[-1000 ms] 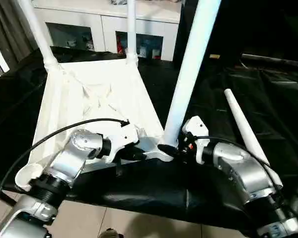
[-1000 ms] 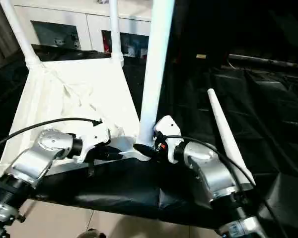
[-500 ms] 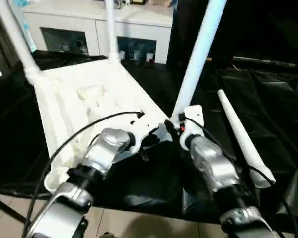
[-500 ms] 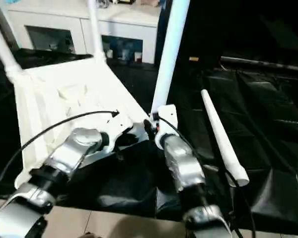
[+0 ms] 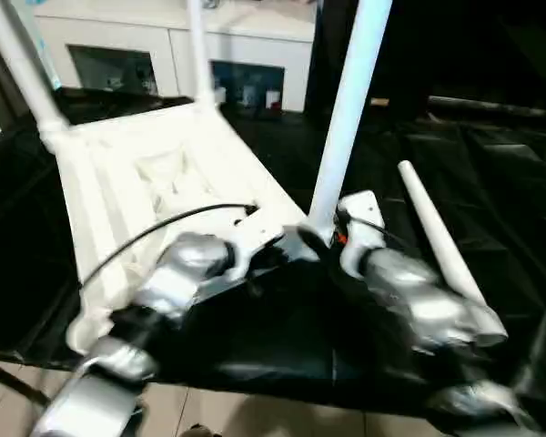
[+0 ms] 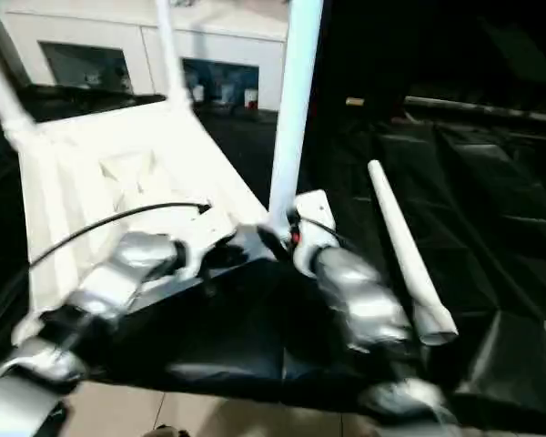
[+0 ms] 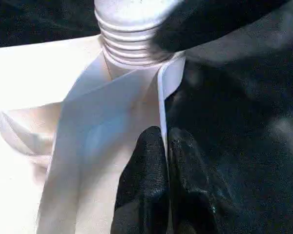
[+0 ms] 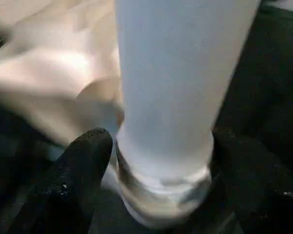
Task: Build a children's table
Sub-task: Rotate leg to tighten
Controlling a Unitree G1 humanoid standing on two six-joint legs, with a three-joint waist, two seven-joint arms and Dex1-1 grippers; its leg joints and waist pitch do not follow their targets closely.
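White plastic lies upside down on a black cloth (image 5: 491, 182) in the left eye view: the table top (image 5: 155, 173), its raised rim up, with three legs standing in corner sockets. Two far legs (image 5: 23, 64) rise at the back corners, and the near leg (image 5: 346, 109) stands at the near corner, between the two arms. A fourth leg (image 5: 437, 241) lies loose on the cloth, on the robot's right, apart from the top. Behind the table stands a white cabinet (image 5: 164, 45) with glass-front shelves. The left gripper (image 5: 287, 250) sits at the top's near edge beside the near leg's socket, and the right gripper (image 5: 323, 238) is at the base of that leg.

Seen from the right eye, the same layout holds, with the loose leg lying beside the right forearm.

Looking along the left wrist, the two black fingers (image 7: 141, 190) are clenched on the thin raised rim (image 7: 162, 102) of the table top, one either side of it, just short of the near leg's threaded end.

From the right wrist, the black fingers (image 8: 83, 175) stand spread wide on either side of the near leg's base, one finger touching or nearly touching it; whether they clamp it I cannot tell.
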